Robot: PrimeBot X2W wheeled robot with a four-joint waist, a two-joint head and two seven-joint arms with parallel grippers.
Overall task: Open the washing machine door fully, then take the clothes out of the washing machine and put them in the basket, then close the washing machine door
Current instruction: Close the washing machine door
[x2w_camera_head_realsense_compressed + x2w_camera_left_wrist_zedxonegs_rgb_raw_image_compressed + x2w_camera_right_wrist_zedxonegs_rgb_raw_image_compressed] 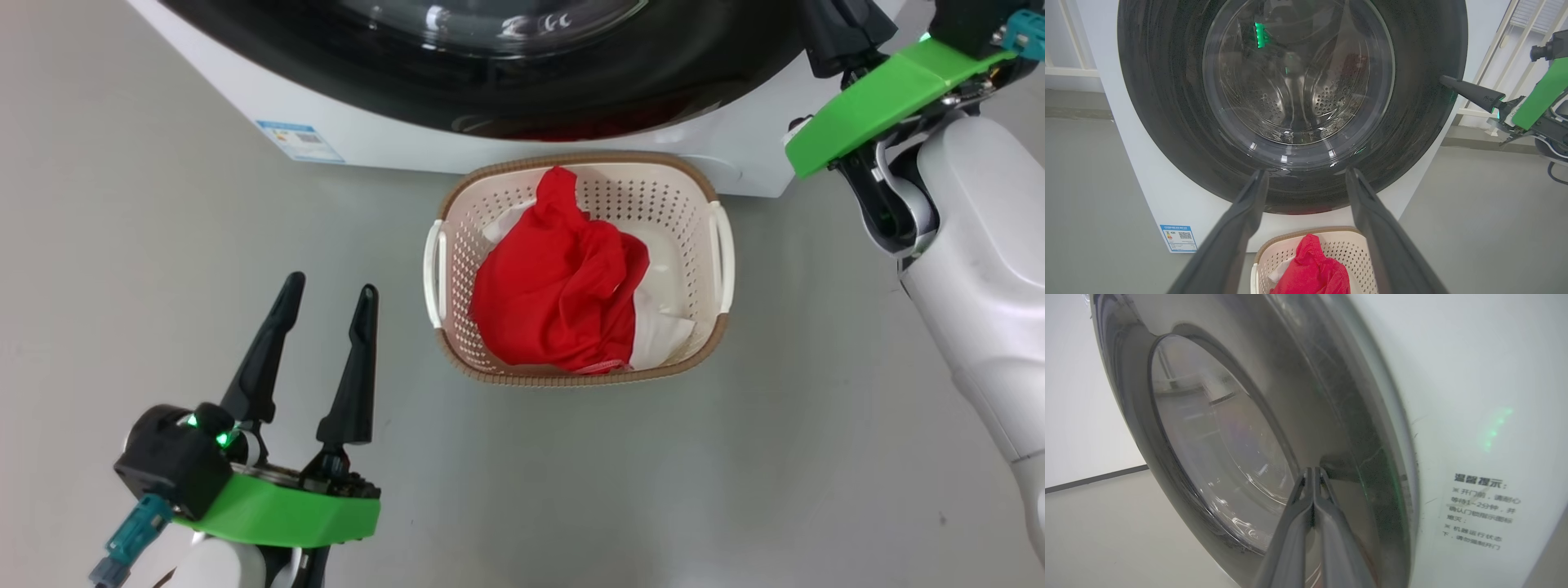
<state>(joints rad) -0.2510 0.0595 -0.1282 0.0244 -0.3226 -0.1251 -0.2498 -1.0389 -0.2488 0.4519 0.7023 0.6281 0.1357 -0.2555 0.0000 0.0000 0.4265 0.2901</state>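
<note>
The washing machine door lies close against the white washing machine, and the steel drum shows through its glass. My right gripper is shut with nothing in it, its tips touching the black rim at the door's right edge; it is also the right gripper in the left wrist view. The red and white clothes lie in the cream basket on the floor before the machine. My left gripper hangs open and empty, left of the basket, pointing at the door.
Grey floor spreads around the basket and the machine. A blue label sits low on the machine's front, and a warning sticker beside the door. White railings stand behind on the right.
</note>
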